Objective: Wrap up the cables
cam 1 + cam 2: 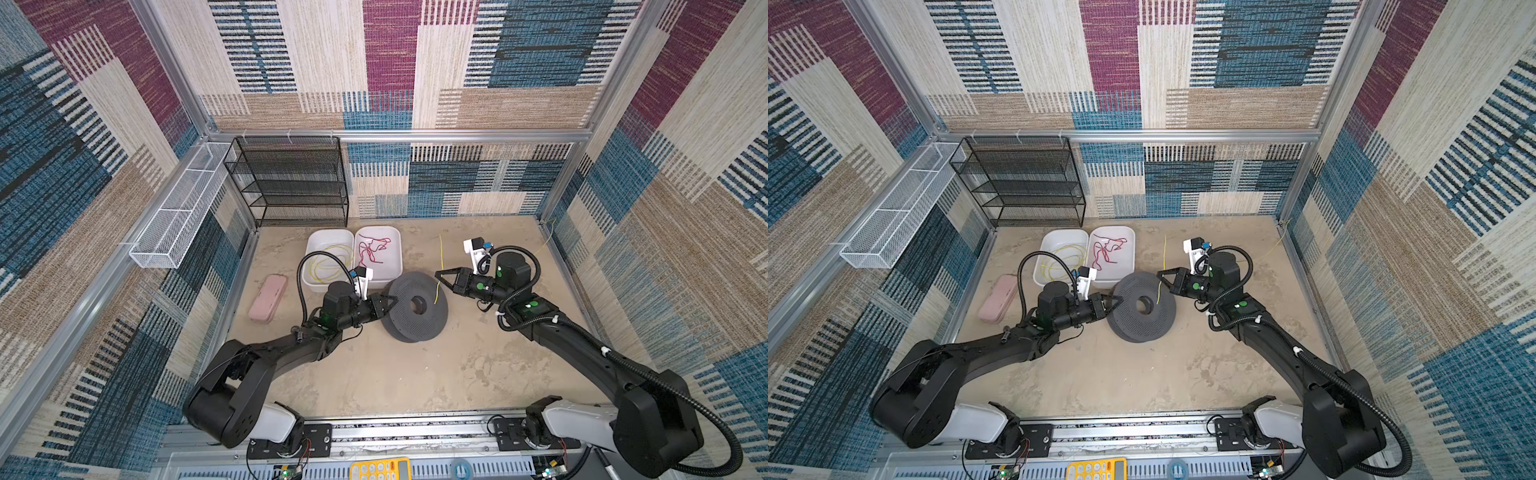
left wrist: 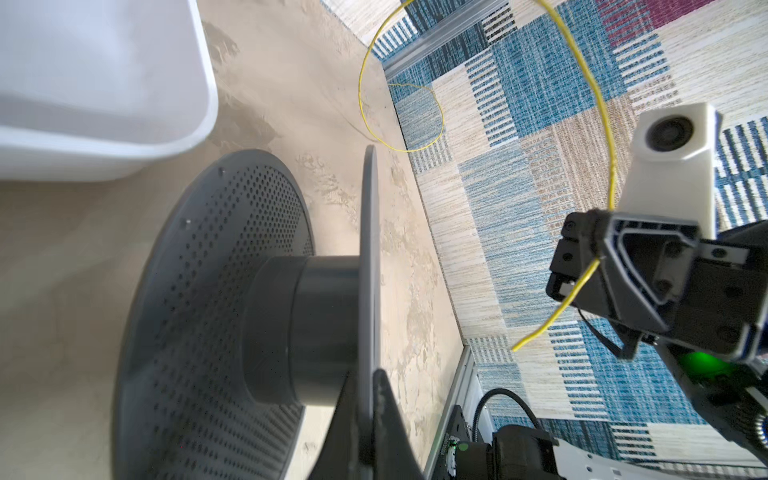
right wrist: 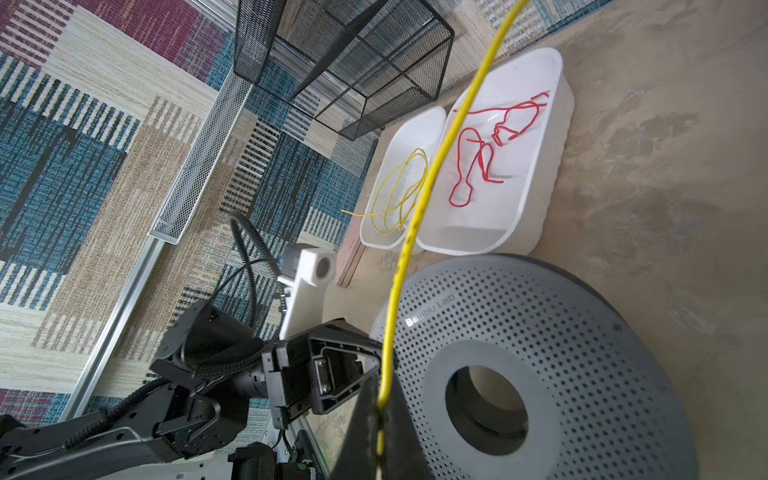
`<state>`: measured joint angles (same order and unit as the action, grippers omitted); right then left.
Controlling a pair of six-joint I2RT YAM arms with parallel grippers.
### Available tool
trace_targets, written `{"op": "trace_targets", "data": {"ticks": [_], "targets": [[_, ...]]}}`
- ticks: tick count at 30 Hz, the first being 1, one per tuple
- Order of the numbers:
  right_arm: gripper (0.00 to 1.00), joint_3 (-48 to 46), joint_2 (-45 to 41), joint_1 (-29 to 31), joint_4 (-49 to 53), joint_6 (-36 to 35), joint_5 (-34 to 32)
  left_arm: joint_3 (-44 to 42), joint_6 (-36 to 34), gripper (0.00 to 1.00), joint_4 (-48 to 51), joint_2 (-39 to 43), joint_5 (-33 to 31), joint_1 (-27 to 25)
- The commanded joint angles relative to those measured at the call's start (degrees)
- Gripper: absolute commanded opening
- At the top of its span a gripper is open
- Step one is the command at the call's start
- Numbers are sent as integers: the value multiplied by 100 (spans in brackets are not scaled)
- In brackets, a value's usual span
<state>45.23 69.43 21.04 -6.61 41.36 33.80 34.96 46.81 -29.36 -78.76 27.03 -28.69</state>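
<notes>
No wrapping done yet: the left gripper (image 1: 391, 299) pinches the rim of the bare gray reel (image 1: 400, 325), the right gripper (image 1: 438, 275) is closed on the yellow wire (image 1: 441, 250) hanging over it, and more lies in a white tub (image 1: 316, 238)

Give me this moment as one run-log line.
left gripper: shut on spool rim | right gripper: shut on yellow cable, short end dangling over spool | wrap: not started, hub bare

table (image 1: 395, 374) beige | on it: white tubs (image 1: 330, 231), grey spool (image 1: 402, 290), pink case (image 1: 268, 298) | on back rail: mesh rack (image 1: 291, 183)
</notes>
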Motion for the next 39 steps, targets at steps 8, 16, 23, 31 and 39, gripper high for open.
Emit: {"op": "trace_targets", "data": {"ticks": [8, 16, 23, 31, 39], "targets": [[0, 21, -96, -4, -466, 242, -151, 1867, -2045, 0, 4184, 736, -3512, -922], [0, 42, -165, -6, -484, 287, -160, 2629, -1869, 0, 4658, 50, -4786, -1587], [0, -29, -327, -10, -369, 192, -276, 2950, -1669, 0, 4643, -423, -5579, -2119], [0, -75, -388, -21, -332, 122, -328, 3199, -1427, 6, 4829, -733, -5873, -2431], [0, -130, -387, -38, -441, 152, -311, 3298, -1040, 5, 5144, -676, -6100, -2730]]}}
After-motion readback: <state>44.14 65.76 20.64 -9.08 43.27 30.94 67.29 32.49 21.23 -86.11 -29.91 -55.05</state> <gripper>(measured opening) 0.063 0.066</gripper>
